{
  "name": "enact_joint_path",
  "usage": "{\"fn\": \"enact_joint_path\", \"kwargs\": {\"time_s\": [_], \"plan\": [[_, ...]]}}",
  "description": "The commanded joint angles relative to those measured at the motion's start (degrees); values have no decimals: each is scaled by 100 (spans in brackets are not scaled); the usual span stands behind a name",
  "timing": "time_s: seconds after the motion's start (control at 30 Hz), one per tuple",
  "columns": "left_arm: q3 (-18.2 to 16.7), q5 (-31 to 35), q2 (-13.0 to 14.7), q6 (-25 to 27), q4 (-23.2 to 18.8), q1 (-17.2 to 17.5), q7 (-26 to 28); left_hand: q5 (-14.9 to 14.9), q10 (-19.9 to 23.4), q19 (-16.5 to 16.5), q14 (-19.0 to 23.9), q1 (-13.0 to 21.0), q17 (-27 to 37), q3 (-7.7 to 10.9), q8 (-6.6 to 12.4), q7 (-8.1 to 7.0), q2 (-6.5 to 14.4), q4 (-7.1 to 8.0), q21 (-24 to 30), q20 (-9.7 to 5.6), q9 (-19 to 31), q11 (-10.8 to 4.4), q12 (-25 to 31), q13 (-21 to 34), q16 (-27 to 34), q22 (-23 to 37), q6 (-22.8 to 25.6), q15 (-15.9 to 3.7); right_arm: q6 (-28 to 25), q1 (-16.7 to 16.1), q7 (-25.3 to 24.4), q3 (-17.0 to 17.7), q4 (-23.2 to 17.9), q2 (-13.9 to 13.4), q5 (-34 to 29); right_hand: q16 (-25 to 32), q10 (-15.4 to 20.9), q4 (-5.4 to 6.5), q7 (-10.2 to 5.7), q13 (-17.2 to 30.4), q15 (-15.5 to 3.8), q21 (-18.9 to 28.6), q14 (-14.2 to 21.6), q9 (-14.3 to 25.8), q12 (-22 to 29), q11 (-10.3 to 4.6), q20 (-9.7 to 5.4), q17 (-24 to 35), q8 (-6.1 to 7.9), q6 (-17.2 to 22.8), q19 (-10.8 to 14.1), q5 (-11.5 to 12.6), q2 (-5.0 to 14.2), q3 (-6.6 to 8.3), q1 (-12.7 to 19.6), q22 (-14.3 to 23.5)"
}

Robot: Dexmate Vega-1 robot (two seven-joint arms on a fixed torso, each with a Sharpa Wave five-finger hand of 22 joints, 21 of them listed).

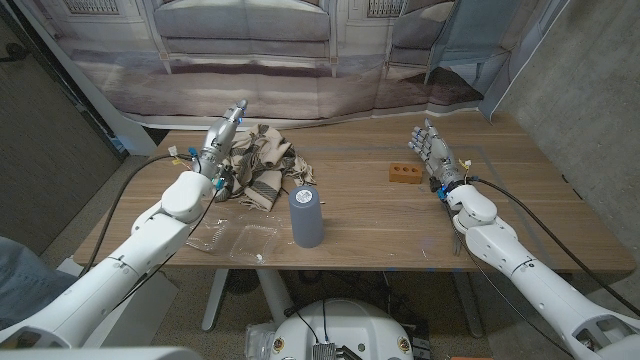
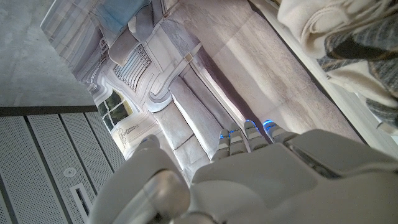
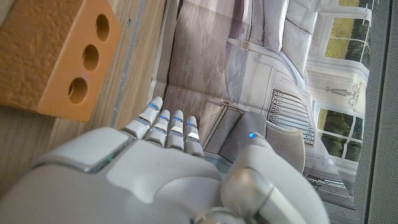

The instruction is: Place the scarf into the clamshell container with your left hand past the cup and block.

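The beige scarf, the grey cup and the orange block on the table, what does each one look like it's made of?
The beige scarf with darker stripes looks like soft woven fabric: it lies crumpled in loose folds. The tall grey cup seems matte plastic or coated metal, smooth and dull, but the look leaves that open. The orange block with three round holes has a grainy, rough surface, perhaps foam or printed plastic.

One high head cam, two close wrist cams.

Head view looks down from above over the whole surface toward the printed backdrop, mid range. Left wrist view sits tight behind left hand, turned, faces the backdrop, shares the scarf with head view. Right wrist view sits tight behind right hand, shares the block and backdrop with head view.
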Motion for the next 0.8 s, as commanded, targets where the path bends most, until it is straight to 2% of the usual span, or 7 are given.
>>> {"fn": "enact_joint_path", "kwargs": {"time_s": [0.03,0.53,0.8], "plan": [[-186,71,198,104,-123,173,95,25,54,19,20,73,15,-2,16,15,-10,-46,0,19,26,-26,11,19,32,25,31,-5,43,71,4,-79,155,85,-69,-19,61,-20,-29,22,10,-19,60,9,7,-20,4,6,-4,35,46,-34,-2,-16,-28,18],[-465,264,301,36,-327,611,385,36,94,37,47,91,16,-12,9,3,-2,-52,-2,28,26,-29,9,20,25,26,63,-5,-21,20,-59,-64,45,38,-72,-29,67,-25,-36,23,9,-45,60,9,-2,-17,9,6,-9,28,52,-40,4,-25,-30,19],[-578,302,371,134,-378,682,396,43,110,48,66,101,17,-19,5,-13,1,-56,-4,29,27,-40,4,20,23,25,83,-12,-36,72,-31,-77,53,38,-79,-29,75,-29,-45,23,19,-62,71,9,-6,-30,10,6,-12,24,56,-43,6,-32,-33,20]]}}
